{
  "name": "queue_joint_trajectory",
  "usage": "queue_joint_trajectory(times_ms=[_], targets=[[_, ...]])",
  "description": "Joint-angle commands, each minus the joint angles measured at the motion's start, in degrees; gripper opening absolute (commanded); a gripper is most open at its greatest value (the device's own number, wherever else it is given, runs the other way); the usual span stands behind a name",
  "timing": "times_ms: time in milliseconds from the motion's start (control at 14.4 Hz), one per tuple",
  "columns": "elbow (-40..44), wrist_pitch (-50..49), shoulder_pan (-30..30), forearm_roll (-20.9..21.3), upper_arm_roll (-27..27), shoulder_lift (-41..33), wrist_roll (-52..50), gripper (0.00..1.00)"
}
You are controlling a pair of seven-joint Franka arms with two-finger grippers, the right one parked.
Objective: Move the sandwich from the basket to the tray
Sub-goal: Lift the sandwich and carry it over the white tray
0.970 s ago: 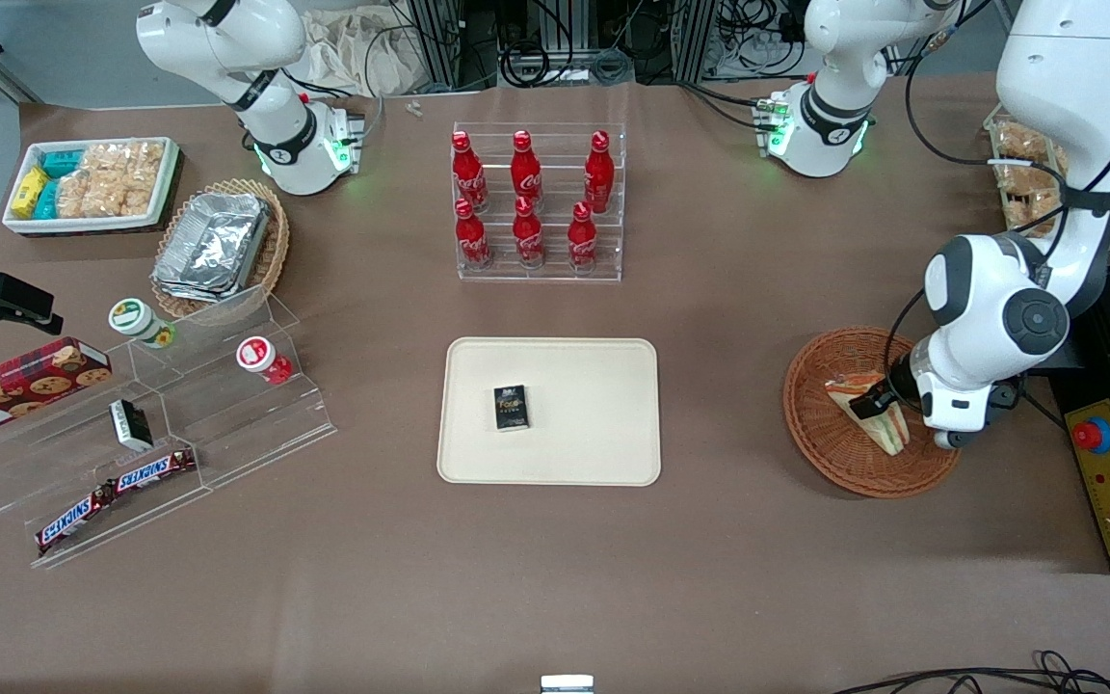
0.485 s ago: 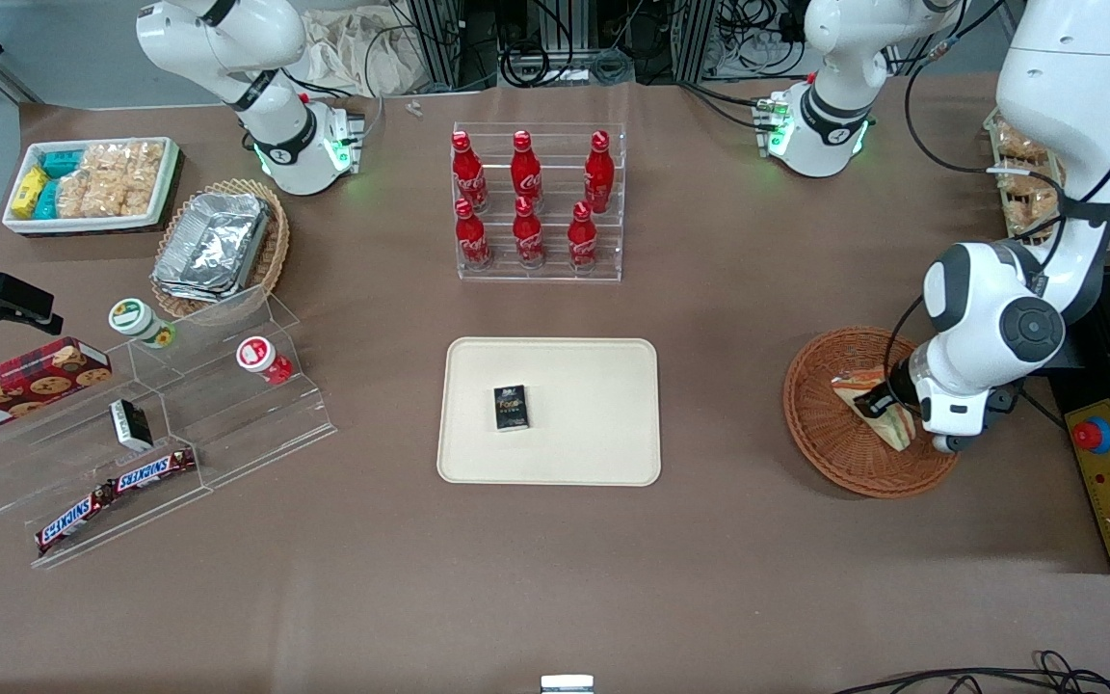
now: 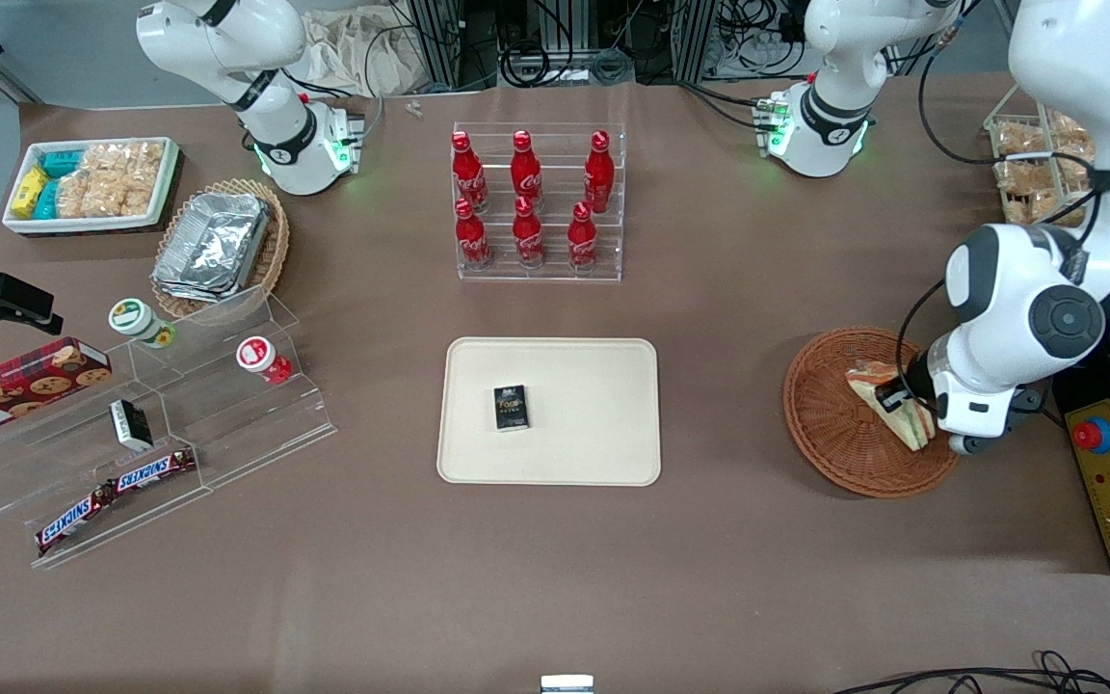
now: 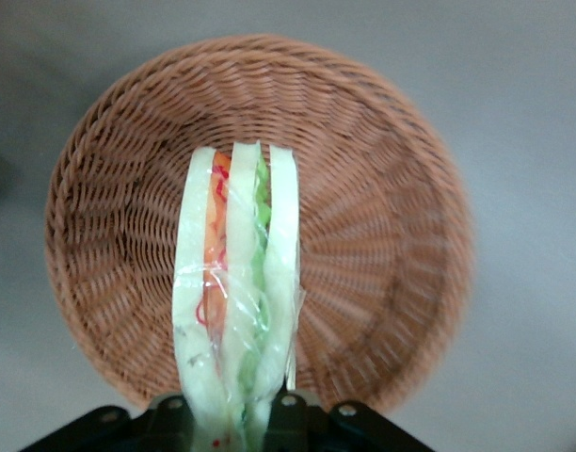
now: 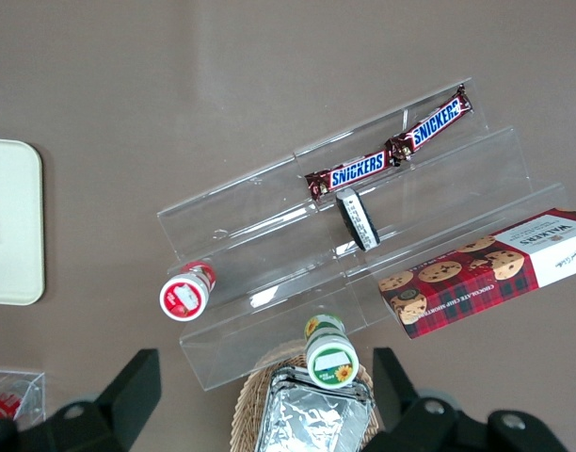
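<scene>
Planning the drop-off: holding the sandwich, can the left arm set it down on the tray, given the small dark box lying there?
Probably yes. The gripper holds the sandwich above the basket; the tray has bare room around the box.

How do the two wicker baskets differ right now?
Colour: the basket under the gripper is reddish-brown; the tan basket is paler.
Contents: the tan one is filled with stacked foil trays; the reddish one holds nothing but the sandwich, which is gripped in the jaws above its weave.
Place: the reddish one sits at the working arm's end, nearer the front camera; the tan one at the parked arm's end.
Both are round, shallow wicker.
</scene>
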Motion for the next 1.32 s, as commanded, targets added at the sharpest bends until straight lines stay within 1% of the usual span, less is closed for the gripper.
queue_joint_trajectory(times_ms=[0,139,277,416,693,832,901,1109,1248], targets=[[10.35,-10.44,-0.43,0.91,-5.03,0.92,0.59,0.0],[15.72,-13.88,-2.17,0.82,-8.11,3.12,0.94,0.0],[18.9,-14.16,-7.26,0.82,-8.39,5.58,1.12,0.0],[22.4,-14.16,-13.41,1.0,-8.39,9.87,1.03,0.0],[26.02,-13.37,-21.07,1.17,-8.21,18.4,1.21,0.0],[28.74,-12.41,-23.79,4.41,-8.39,22.45,1.3,0.0],[29.71,-11.35,-25.46,5.12,-8.21,23.95,1.21,0.0],[30.6,-3.2,-28.46,6.53,-8.04,29.48,0.68,0.0],[30.51,1.91,-29.08,9.33,-8.04,33.17,0.51,0.0]])
